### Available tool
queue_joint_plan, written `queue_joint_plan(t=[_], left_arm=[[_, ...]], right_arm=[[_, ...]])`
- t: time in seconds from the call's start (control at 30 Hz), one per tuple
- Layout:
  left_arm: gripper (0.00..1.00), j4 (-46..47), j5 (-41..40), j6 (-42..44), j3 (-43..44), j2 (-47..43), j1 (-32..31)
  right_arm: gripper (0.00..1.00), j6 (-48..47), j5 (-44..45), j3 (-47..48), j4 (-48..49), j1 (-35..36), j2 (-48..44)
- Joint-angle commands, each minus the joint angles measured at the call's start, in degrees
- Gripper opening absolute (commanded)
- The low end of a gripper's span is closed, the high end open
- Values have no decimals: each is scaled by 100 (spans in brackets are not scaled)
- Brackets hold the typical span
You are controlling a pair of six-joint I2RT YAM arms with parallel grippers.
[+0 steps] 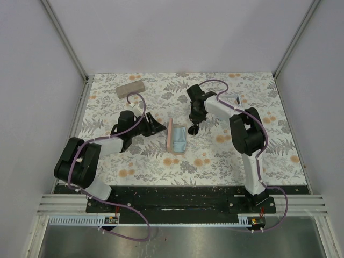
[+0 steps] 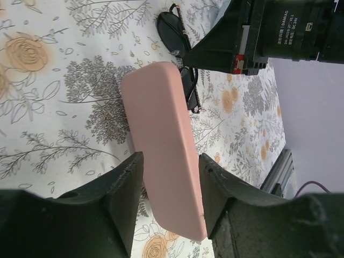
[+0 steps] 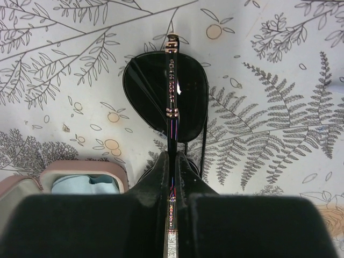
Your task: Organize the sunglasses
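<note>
My right gripper (image 1: 194, 127) is shut on a temple arm of the black-framed sunglasses (image 3: 166, 91) and holds them low over the table, just right of the open pink case (image 1: 171, 135). The sunglasses also show in the left wrist view (image 2: 174, 32), beyond the case. My left gripper (image 1: 159, 128) is open. Its fingers (image 2: 121, 193) stand on either side of the near end of the pink case's lid (image 2: 161, 145). I cannot tell whether they touch it. The white-framed sunglasses lie at the back right.
A light blue cloth (image 1: 179, 141) lies inside the open pink case and also shows in the right wrist view (image 3: 88, 184). A closed tan case (image 1: 130, 88) lies at the back left. White walls stand around the floral table (image 1: 226, 156).
</note>
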Motion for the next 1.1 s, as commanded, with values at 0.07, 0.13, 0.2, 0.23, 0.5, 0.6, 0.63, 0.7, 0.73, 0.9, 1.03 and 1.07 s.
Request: queue_joint_plan(t=[0.07,0.13,0.2,0.23,0.5,0.6,0.63,0.7,0.73,0.9,1.03,1.07], left_arm=[[47,496,354,-65,294,223,-39],[47,417,301,-29,285,189,-39],[47,390,265,6,285,162,-39],[47,381,257,14,294,144,-39],[46,258,142,102,312,109,-39],[45,249,142,102,303,127,-39],[45,258,133,102,303,118,-39],[45,258,151,102,303,118,-39],[45,249,151,102,312,118,-39],[45,267,151,94,303,109,-39],[45,276,177,85,294,118,-39],[45,276,169,85,294,118,-30]], right_arm=[[0,-158,-16,-253,163,3,-811],[0,-194,-121,-341,171,12,-952],[0,-194,-209,-428,189,12,-1102],[0,-203,-271,-516,215,21,-1198],[0,166,-790,-1272,760,319,-1805],[0,272,-790,-1334,848,451,-1823],[0,324,-790,-1343,866,504,-1814],[0,438,-781,-1352,892,618,-1788],[0,526,-720,-1378,910,688,-1779],[0,852,-457,-1440,1068,987,-1647],[0,984,-289,-1527,1050,1075,-1577],[0,984,-254,-1562,1050,1084,-1585]])
